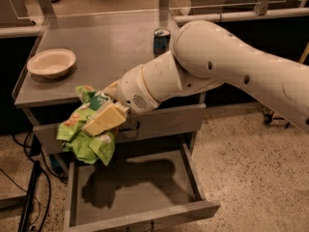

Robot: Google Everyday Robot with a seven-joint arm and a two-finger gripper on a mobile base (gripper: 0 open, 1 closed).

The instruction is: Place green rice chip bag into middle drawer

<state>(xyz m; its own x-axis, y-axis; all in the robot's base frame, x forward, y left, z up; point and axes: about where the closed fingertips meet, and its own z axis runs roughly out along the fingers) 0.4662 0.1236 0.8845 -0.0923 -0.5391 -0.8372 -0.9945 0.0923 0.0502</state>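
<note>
Hanging from the gripper (pixel 98 125), the green rice chip bag (pixel 88 146) is held in the air in front of the left end of the closed upper drawer (pixel 166 121), above the left part of the middle drawer (pixel 154 190). The gripper is closed on the bag's upper half: 1 pale yellow finger (pixel 105 120) lies flat across the front of the bag, and the other is hidden behind the crumpled foil. The bag droops below the finger and is clear of the drawer floor.

The middle drawer is pulled out toward the near side, its grey bottom bare apart from a dark shadow of bag and arm across most of its width. The upper drawer's dark loop handle (pixel 133 127) shows just right of the gripper.

The white arm (pixel 217 66) comes in from the right and crosses over the right front corner of the cabinet top (pixel 106 47). On that top, a pale bowl (pixel 51 63) sits near the left edge and a blue can (pixel 161 41) stands upright farther back, just left of the arm's elbow. Dark cables (pixel 30 178) hang down on the cabinet's left side over the speckled floor (pixel 251 168).
</note>
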